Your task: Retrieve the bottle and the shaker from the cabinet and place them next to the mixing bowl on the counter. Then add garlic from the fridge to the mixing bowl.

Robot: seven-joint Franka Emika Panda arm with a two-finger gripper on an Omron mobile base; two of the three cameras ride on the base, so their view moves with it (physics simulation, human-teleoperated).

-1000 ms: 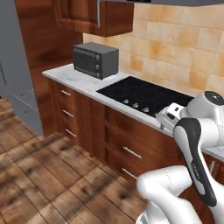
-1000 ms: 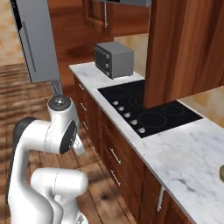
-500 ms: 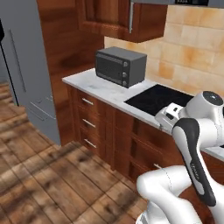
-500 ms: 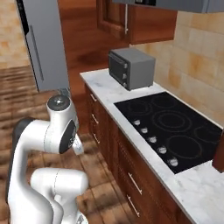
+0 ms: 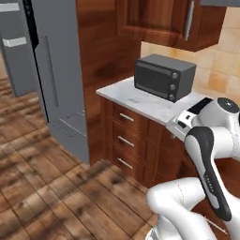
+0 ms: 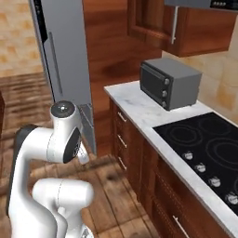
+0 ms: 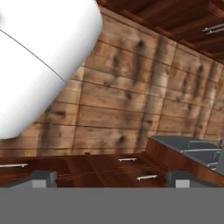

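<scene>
Two fingertips of the hand (image 7: 111, 178) stand wide apart, holding nothing. Left of the microwave (image 5: 164, 77) on the counter (image 5: 140, 101) stands the fridge (image 5: 56, 70), door ajar. Risk: the folded arm could clip that door if the base swings close.

The white marble counter (image 5: 140, 101) carries a grey microwave (image 5: 164, 77) beside a black cooktop (image 6: 204, 148).

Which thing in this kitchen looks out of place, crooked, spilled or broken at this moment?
The fridge door stands open. The small grey microwave sits square on the white marble counter, the black glass cooktop is bare, the base drawers are shut, and the wooden floor shows no spill. The tall grey fridge has a dark gap beside its door.
</scene>
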